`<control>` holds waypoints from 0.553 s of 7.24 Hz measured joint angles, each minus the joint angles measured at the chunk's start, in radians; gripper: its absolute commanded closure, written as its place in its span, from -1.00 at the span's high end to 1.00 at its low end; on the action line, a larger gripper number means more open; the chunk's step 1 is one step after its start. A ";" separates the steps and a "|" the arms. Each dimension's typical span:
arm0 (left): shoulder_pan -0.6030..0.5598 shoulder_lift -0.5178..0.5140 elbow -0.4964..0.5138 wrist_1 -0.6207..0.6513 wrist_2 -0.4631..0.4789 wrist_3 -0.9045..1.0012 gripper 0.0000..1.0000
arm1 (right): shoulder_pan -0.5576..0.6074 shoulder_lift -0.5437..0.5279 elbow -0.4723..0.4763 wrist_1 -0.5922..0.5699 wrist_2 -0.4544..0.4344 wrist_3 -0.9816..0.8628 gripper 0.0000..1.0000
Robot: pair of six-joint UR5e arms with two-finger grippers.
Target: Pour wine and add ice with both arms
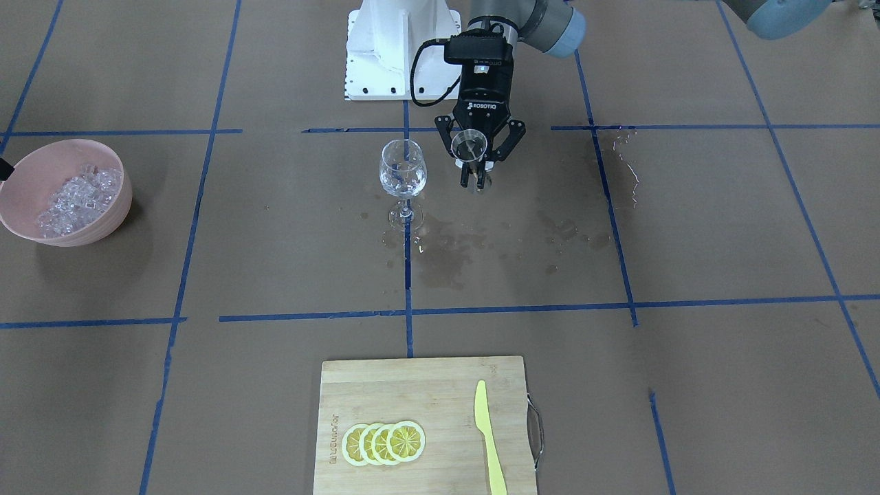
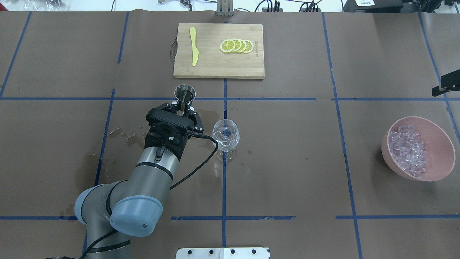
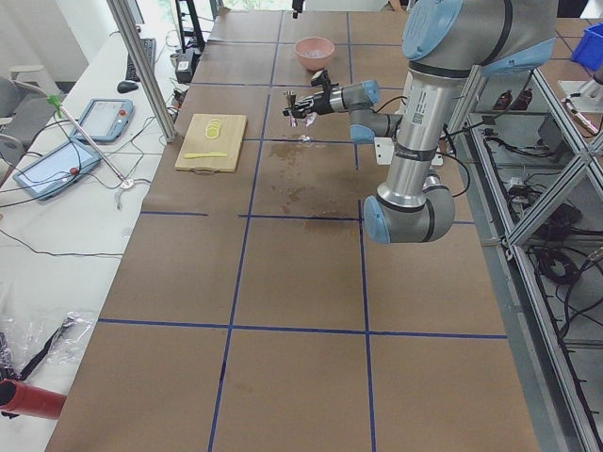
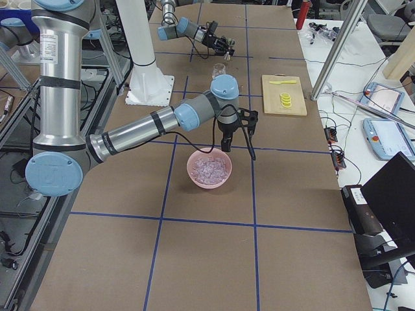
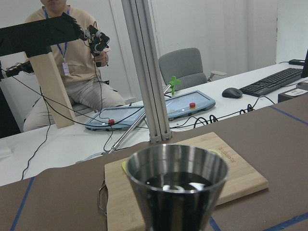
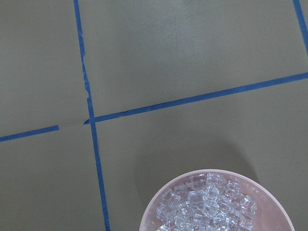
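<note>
The metal cup [image 2: 185, 94] is holding the wine [image 5: 178, 182], which is showing as a dark pool with bright glints a little below the rim. The wine glass [image 2: 225, 135] is standing upright just to the right of the cup, on wet-stained paper; whether anything is lying in it I cannot tell. Well apart, toward the right end of the table [image 2: 287, 162], the pink bowl [image 2: 444, 144] is carrying a heap of ice [image 2: 408, 149]. The left gripper [image 2: 185, 107] is clamping the cup between its fingers and holding it upright above the table, with the arm reaching forward nearly level. The right gripper [image 4: 241, 129] is hanging point-down near the bowl; its fingers are wide apart.
</note>
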State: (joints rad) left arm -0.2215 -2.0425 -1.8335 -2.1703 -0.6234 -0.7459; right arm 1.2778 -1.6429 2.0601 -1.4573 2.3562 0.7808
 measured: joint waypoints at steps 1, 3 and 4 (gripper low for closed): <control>0.002 -0.009 0.013 -0.017 0.002 0.034 -1.00 | 0.000 0.000 0.000 0.000 0.000 0.000 1.00; 0.007 -0.028 0.016 -0.025 0.003 0.103 -1.00 | 0.000 0.000 -0.001 -0.001 0.000 0.000 1.00; 0.008 -0.034 0.013 -0.026 0.004 0.159 -1.00 | 0.000 0.000 -0.001 -0.001 0.000 -0.001 1.00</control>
State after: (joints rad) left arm -0.2139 -2.0769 -1.8210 -2.1963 -0.6194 -0.5870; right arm 1.2778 -1.6433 2.0588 -1.4579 2.3562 0.7798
